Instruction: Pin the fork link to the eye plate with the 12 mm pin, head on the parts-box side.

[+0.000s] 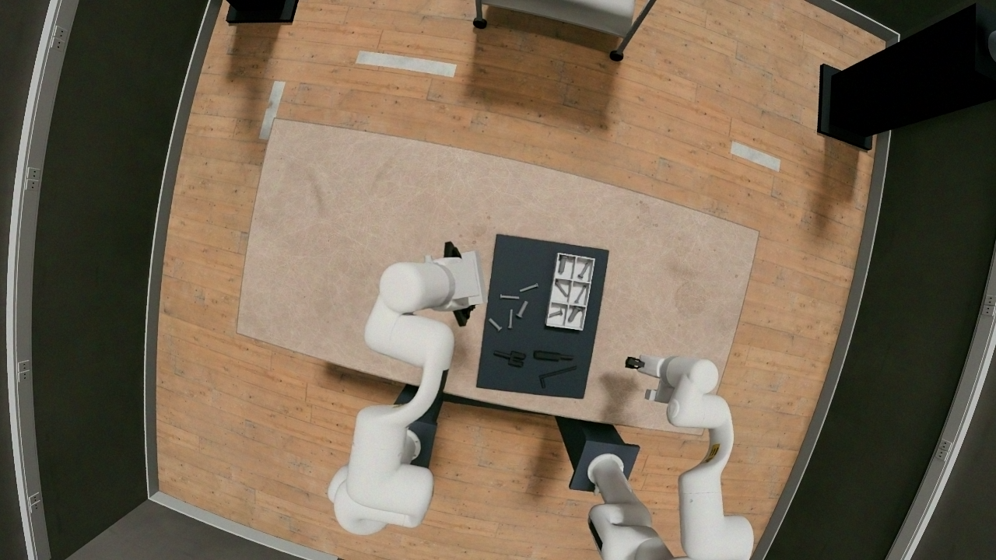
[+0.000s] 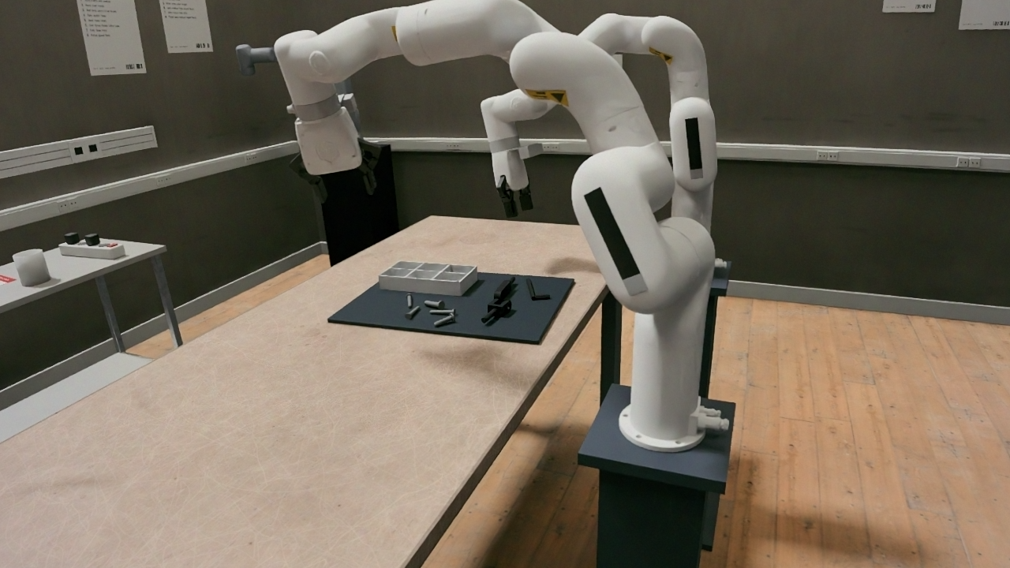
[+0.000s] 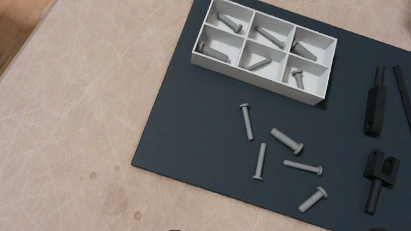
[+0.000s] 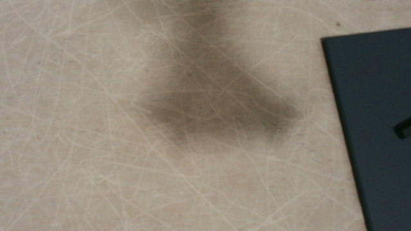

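Observation:
The black fork link (image 1: 516,358) (image 2: 498,308) (image 3: 375,196) and the black eye plate (image 1: 550,355) (image 2: 504,288) (image 3: 375,107) lie apart on the dark mat (image 1: 518,253) (image 2: 367,311) (image 3: 180,106). Several loose grey headed pins lie beside them, including a thicker pin (image 1: 522,309) (image 3: 285,139), a short thick pin (image 1: 495,323) (image 3: 311,201) and a slim pin (image 1: 510,297) (image 3: 261,162). I cannot tell which is 12 mm. My left gripper (image 1: 457,284) (image 2: 346,189) is open and empty, high beside the mat's pin side. My right gripper (image 1: 633,362) (image 2: 518,209) is open and empty, above the table past the parts-box side.
The white six-compartment parts box (image 1: 548,324) (image 2: 427,285) (image 3: 257,83) stands on the mat with grey pins inside. A black L-shaped bar (image 1: 558,372) (image 2: 533,292) (image 3: 402,90) lies by the eye plate, near the table's front edge. The arms stand along that edge.

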{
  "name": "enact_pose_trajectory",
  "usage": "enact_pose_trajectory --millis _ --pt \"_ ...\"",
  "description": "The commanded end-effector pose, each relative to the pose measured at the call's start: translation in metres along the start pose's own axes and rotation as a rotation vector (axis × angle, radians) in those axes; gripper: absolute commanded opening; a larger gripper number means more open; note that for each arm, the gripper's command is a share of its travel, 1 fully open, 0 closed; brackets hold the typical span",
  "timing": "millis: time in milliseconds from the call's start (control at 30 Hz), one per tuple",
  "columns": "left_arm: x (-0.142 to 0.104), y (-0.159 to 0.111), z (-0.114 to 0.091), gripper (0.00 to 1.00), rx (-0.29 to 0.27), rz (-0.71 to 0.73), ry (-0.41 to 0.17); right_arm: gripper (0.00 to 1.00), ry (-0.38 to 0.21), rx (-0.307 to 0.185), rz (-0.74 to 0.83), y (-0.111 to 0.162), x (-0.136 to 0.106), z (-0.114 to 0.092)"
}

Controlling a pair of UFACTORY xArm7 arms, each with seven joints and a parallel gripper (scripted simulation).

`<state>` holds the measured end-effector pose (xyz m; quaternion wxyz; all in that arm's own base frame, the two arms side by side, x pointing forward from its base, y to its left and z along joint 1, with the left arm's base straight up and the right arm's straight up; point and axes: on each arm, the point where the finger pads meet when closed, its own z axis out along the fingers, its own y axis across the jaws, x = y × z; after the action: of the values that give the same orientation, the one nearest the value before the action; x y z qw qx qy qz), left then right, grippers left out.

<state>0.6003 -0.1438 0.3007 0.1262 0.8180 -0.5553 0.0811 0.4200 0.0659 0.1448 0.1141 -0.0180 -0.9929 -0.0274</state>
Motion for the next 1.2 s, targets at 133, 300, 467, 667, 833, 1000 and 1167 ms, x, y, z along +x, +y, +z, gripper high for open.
enact_pose_trajectory --millis 133,300,467,667,833,1000,1167 --pt "-0.029 -0.014 -0.012 1.00 0.023 -0.086 -0.002 1.00 -0.004 -0.001 0.000 0.000 -0.001 -0.002" --pt "-0.045 -0.020 -0.018 1.00 0.033 -0.130 -0.004 1.00 -0.004 -0.001 0.000 0.000 -0.001 -0.002" --pt "-0.061 -0.026 -0.023 1.00 0.042 -0.176 -0.005 1.00 -0.004 -0.001 0.000 0.000 -0.001 -0.002" --pt "-0.082 -0.032 -0.029 1.00 0.054 -0.233 -0.007 1.00 -0.004 -0.001 0.000 0.000 -0.001 -0.002" --pt "-0.099 -0.037 -0.035 1.00 0.064 -0.280 -0.009 1.00 -0.004 -0.001 0.000 0.000 -0.001 -0.002" --pt "-0.114 -0.040 -0.040 1.00 0.073 -0.324 -0.010 1.00 -0.004 -0.001 0.000 0.000 -0.001 -0.002" --pt "-0.132 -0.044 -0.045 1.00 0.082 -0.373 -0.011 1.00 -0.004 -0.001 0.000 0.000 -0.001 -0.002"
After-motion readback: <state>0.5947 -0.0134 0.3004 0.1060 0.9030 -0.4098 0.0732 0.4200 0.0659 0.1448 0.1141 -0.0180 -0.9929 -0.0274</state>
